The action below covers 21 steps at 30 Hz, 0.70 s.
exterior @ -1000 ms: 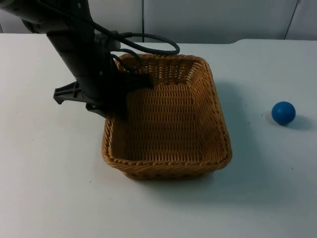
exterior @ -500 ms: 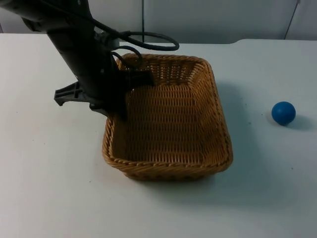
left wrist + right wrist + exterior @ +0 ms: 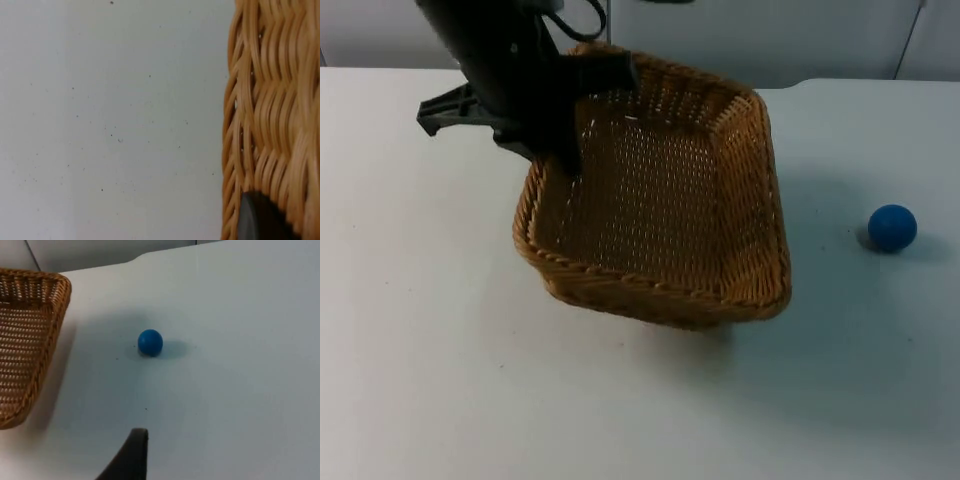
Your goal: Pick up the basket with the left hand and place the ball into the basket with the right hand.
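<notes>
The woven wicker basket hangs above the white table, tilted, with its left side raised. My left gripper is shut on the basket's left rim, and its black fingertip lies against the weave of the basket wall. The blue ball rests on the table to the right of the basket, apart from it. In the right wrist view the ball lies ahead of my waiting right gripper, with the basket's corner beside it.
The grey partition wall closes off the far edge of the table. Bare white table spreads in front of the basket and around the ball.
My left arm has risen and pulled toward the back, lifting the basket off the table and tilting it. The ball has not moved.
</notes>
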### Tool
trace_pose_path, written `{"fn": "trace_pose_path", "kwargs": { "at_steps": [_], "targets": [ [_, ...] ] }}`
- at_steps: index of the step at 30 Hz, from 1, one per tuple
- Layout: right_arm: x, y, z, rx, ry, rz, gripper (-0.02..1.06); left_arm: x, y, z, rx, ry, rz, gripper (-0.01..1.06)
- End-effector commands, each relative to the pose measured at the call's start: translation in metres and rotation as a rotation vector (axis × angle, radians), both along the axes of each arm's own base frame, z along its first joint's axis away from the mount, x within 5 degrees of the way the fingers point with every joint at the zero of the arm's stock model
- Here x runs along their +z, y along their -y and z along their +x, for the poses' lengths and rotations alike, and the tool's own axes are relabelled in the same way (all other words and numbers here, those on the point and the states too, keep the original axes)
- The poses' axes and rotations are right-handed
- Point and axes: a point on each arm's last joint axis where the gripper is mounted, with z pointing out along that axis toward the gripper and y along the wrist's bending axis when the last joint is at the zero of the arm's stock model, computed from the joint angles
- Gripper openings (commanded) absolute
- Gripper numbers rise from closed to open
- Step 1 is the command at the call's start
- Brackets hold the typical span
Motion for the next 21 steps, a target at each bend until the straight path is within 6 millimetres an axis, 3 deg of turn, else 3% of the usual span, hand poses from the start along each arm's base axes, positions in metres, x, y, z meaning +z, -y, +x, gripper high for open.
{"fn": "trace_pose_path", "kwargs": {
  "at_steps": [1,5,10,17,21],
  "targets": [
    [-0.001,0.002,0.002,-0.021,-0.003,0.006,1.04,0.026,-0.007,-0.001,0.016,0.031,-0.04,0.0],
    [-0.001,0.0,0.002,-0.011,-0.002,0.021,1.04,0.054,-0.026,-0.005,0.053,0.03,-0.098,0.0],
    [-0.001,-0.001,0.002,-0.005,-0.003,0.031,1.04,0.074,-0.036,-0.009,0.037,0.026,-0.193,0.0],
    [0.006,-0.007,-0.003,0.051,-0.098,0.07,1.04,0.082,-0.038,-0.014,-0.008,0.019,-0.206,0.0],
    [0.025,-0.012,0.0,0.097,-0.044,0.105,1.04,0.082,-0.038,-0.015,-0.012,0.015,-0.205,0.0]
  ]
}}
